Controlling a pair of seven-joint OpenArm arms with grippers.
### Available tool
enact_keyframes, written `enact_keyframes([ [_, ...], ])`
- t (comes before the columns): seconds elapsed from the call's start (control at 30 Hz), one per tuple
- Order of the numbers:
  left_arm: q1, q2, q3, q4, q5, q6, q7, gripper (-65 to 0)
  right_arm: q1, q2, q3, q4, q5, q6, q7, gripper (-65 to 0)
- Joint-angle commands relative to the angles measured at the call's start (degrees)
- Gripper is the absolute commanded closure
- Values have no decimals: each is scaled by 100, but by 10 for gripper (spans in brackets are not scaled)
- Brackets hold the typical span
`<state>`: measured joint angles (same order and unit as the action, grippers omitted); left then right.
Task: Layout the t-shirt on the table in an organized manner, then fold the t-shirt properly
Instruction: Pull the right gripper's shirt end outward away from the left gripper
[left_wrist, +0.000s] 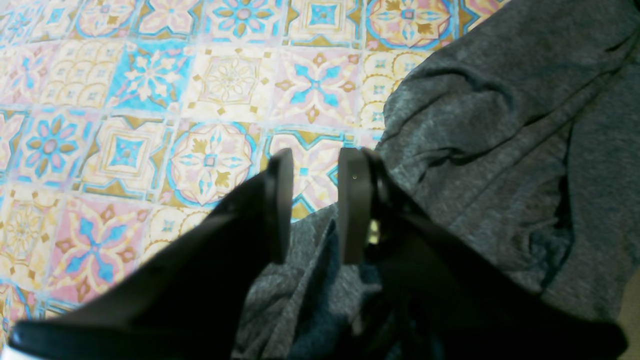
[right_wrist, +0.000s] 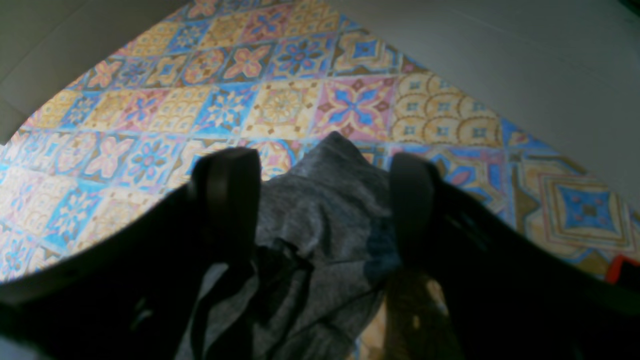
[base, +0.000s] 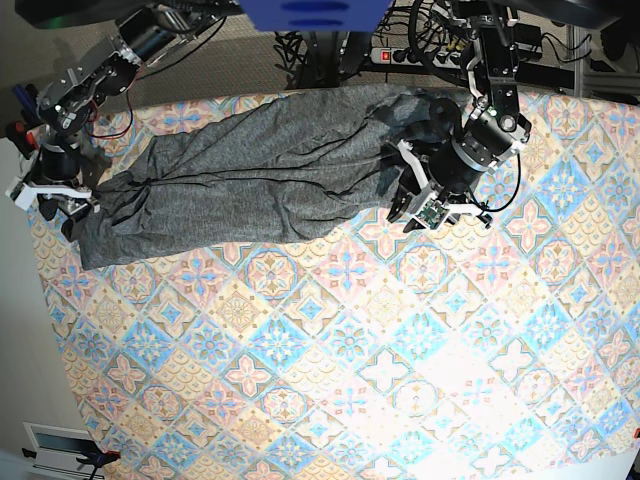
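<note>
The dark grey t-shirt (base: 260, 170) lies stretched in a long wrinkled band across the back of the patterned table (base: 350, 350). My left gripper (base: 420, 208) hovers at the shirt's right end. In the left wrist view its fingers (left_wrist: 280, 205) stand a little apart, so the gripper (left_wrist: 316, 160) is mostly closed, with the tablecloth (left_wrist: 150, 125) showing between the tips and t-shirt fabric (left_wrist: 500, 125) under their bases. My right gripper (base: 55, 205) is at the shirt's left end. In the right wrist view this gripper (right_wrist: 320, 160) is wide open, straddling a bunched corner of the t-shirt (right_wrist: 325, 210) on the table (right_wrist: 300, 100).
Cables and a power strip (base: 400, 52) run behind the table's back edge. The table's left edge lies just beyond the right gripper, with grey floor (right_wrist: 500, 60) past it. A small red object (right_wrist: 620, 267) shows at the right wrist view's edge.
</note>
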<state>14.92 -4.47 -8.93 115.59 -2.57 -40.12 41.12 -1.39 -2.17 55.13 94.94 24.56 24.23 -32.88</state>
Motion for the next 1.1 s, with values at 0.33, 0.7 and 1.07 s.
enact_keyframes([
  [0.33, -46, -32, -26, 129, -82, 12, -143, -155, 38, 72, 38, -1058, 125, 465, 66, -390],
  [0.7, -37, -41, -35, 129, -55, 12, -143, -155, 64, 670, 566, -2333, 1206, 491, 75, -390],
  [1.07, -37, -41, -26, 129, -55, 12, -143, -155, 38, 802, -366, -2430, 1391, 500, -487, -390],
])
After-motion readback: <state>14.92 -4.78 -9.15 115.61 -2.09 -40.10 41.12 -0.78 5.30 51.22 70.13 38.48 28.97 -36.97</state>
